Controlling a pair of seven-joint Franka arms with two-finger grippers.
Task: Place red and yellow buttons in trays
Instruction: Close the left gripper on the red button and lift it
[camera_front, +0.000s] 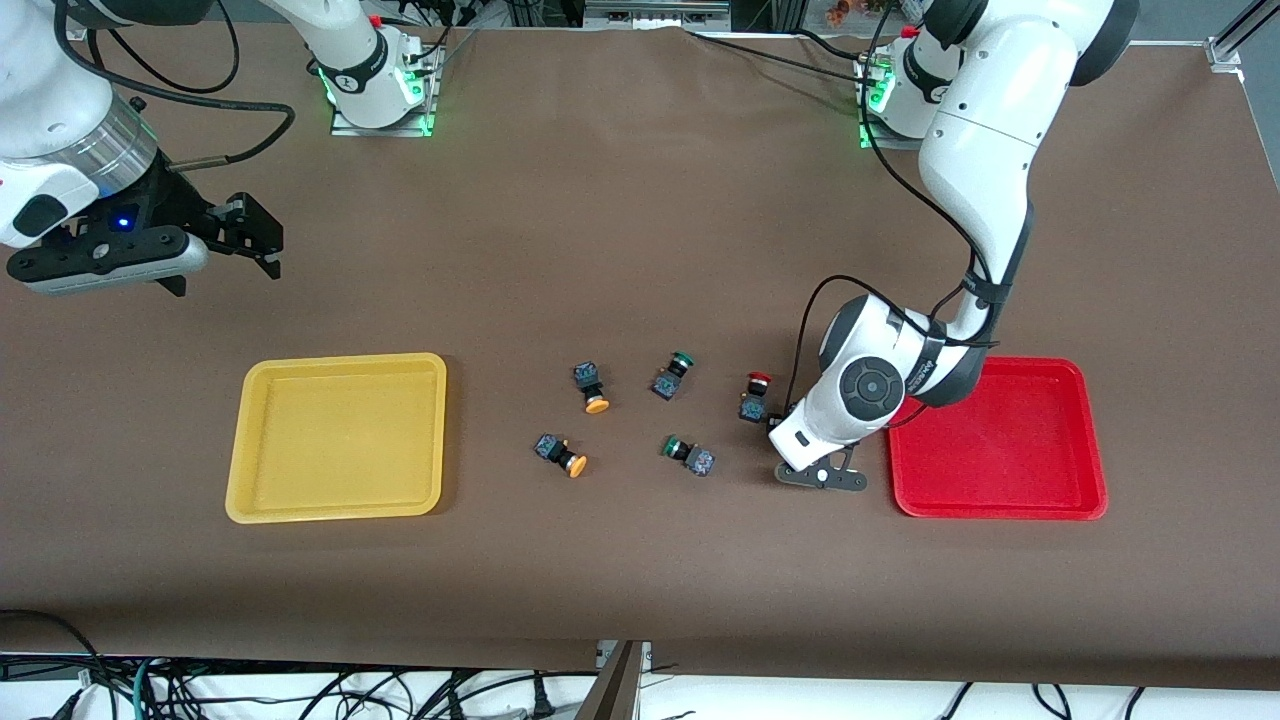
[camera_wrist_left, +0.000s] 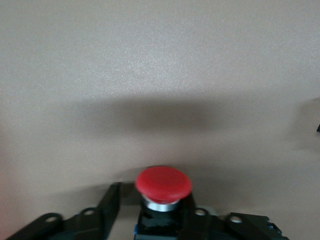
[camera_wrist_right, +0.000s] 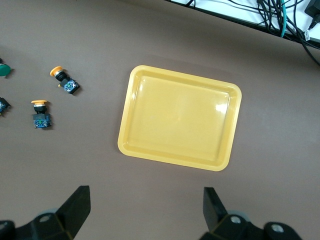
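My left gripper is low at the table beside the red tray, hidden under its wrist in the front view. Its fingers stand open around a red button, one finger touching the body, the other a little apart. A second red button lies beside that wrist. Two yellow buttons lie mid-table between the trays; both show in the right wrist view. My right gripper is open and empty in the air, over bare table by the yellow tray.
Two green-capped buttons lie between the yellow buttons and the red one. Both trays hold nothing. The brown cloth's front edge has cables below it. The arm bases stand along the table edge farthest from the front camera.
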